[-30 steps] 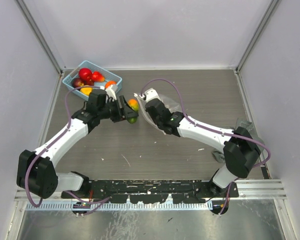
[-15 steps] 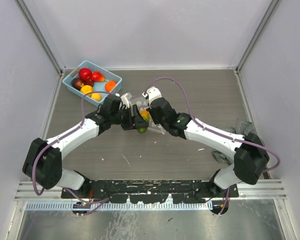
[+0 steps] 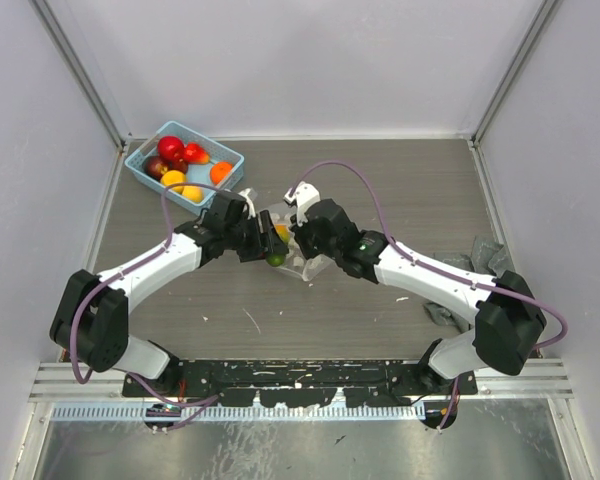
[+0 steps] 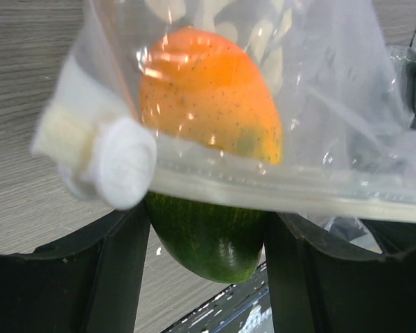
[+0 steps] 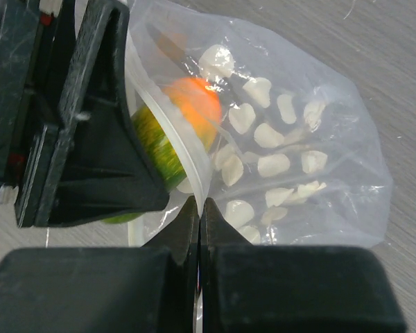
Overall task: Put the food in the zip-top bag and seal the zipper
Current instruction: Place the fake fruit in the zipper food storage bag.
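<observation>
My left gripper [image 3: 271, 244] [image 4: 208, 239] is shut on an orange-and-green toy fruit [image 3: 277, 247] [image 4: 209, 229]. Its orange end [image 4: 208, 111] sits inside the mouth of the clear zip-top bag [image 3: 304, 262] [image 5: 298, 152]; its green end is outside. The zipper [image 4: 298, 193] [image 5: 172, 135] crosses the fruit's middle. My right gripper [image 3: 298, 236] [image 5: 199, 207] is shut on the bag's mouth edge and holds it up. In the right wrist view the fruit [image 5: 187, 111] shows between the left fingers [image 5: 97, 152]. More red, yellow and orange fruits [image 3: 177, 160] lie in the basket.
The light-blue lattice basket [image 3: 133, 160] stands at the back left. A crumpled grey cloth lies at the right. A blurred white tab [image 4: 114, 163] sits at the strip's end. Walls close in the table.
My left gripper has lowered the fruit at the bag. My right gripper brought the bag's mouth left to meet it. The fruit's orange end now sits inside the mouth.
</observation>
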You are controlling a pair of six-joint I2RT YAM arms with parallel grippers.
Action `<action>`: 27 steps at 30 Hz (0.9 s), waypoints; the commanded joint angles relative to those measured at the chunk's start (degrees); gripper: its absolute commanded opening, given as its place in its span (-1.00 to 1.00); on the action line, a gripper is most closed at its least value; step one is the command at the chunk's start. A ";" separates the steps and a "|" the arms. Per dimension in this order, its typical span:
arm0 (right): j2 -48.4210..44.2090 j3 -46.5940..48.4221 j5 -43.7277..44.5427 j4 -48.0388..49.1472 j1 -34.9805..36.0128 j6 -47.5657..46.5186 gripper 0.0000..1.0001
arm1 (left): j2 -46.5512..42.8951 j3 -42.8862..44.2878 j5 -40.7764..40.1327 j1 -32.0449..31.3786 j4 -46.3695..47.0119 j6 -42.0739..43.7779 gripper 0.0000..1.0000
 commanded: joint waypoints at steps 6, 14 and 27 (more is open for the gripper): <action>-1.74 -1.27 -7.32 4.02 -0.04 4.75 -0.99 | -3.52 0.28 -4.23 -0.53 1.83 -2.35 -1.00; -0.67 -1.20 -12.50 7.19 -0.04 8.19 -0.99 | -3.38 -0.03 -9.06 -2.78 2.61 -4.50 -0.84; -2.44 -2.92 -6.80 7.84 -0.04 9.33 -0.99 | -7.75 -1.91 -12.01 -4.35 2.17 -5.58 0.49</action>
